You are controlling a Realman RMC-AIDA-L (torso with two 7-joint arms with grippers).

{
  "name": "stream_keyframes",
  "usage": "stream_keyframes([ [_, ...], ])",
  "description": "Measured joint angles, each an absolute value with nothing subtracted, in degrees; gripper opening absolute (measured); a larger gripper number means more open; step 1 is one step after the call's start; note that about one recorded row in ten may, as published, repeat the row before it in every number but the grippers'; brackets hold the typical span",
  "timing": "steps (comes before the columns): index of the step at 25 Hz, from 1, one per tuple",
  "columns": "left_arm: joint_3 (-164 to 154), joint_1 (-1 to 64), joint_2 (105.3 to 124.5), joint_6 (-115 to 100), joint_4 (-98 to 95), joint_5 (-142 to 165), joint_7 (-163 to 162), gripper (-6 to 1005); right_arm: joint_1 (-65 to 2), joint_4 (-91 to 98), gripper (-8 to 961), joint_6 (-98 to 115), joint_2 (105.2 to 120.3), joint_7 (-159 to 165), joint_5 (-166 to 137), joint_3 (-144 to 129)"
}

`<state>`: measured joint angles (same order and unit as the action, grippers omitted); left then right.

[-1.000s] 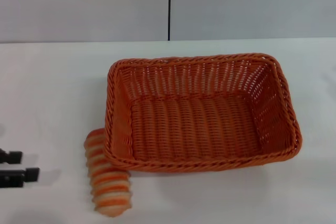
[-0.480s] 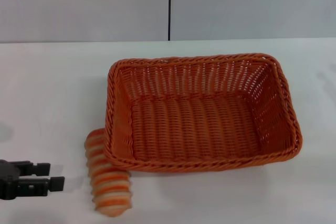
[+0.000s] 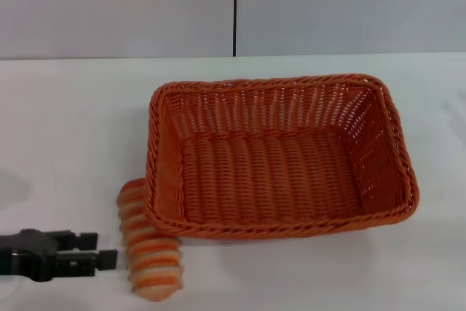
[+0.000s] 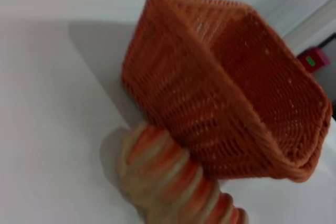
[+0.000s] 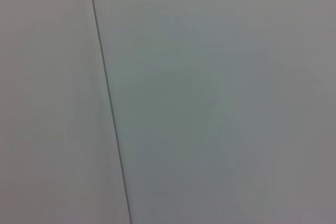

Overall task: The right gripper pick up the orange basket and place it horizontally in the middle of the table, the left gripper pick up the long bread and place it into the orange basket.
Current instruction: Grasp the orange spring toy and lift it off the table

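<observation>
The orange basket (image 3: 277, 154) lies horizontally in the middle of the white table (image 3: 65, 121), empty inside. The long bread (image 3: 148, 242), striped orange and cream, rests on the table against the basket's near left corner. My left gripper (image 3: 103, 250) is at the lower left, open, its two black fingers pointing at the bread from just to its left with nothing between them. The left wrist view shows the bread (image 4: 173, 179) close up, tucked under the basket (image 4: 231, 93) rim. My right gripper is out of view.
A grey wall with a dark vertical seam (image 3: 235, 9) runs behind the table's far edge. The right wrist view shows only a grey panel with a thin seam (image 5: 107, 98). Bare white tabletop lies left of and in front of the basket.
My left gripper has moved rightward along the lower left of the table, from the frame's edge to just beside the bread. Basket and bread have stayed put.
</observation>
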<state>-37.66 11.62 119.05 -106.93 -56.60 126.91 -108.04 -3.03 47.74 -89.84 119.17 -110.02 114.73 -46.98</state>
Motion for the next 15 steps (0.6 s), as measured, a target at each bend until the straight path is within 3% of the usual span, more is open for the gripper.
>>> stream_keyframes([
  [15, -53.1, 11.9, 118.91, -98.9, -54.4, 123.2, -111.8, 777, -2.8, 47.3, 411, -90.0, 119.18, -110.1, 114.8, -46.9],
])
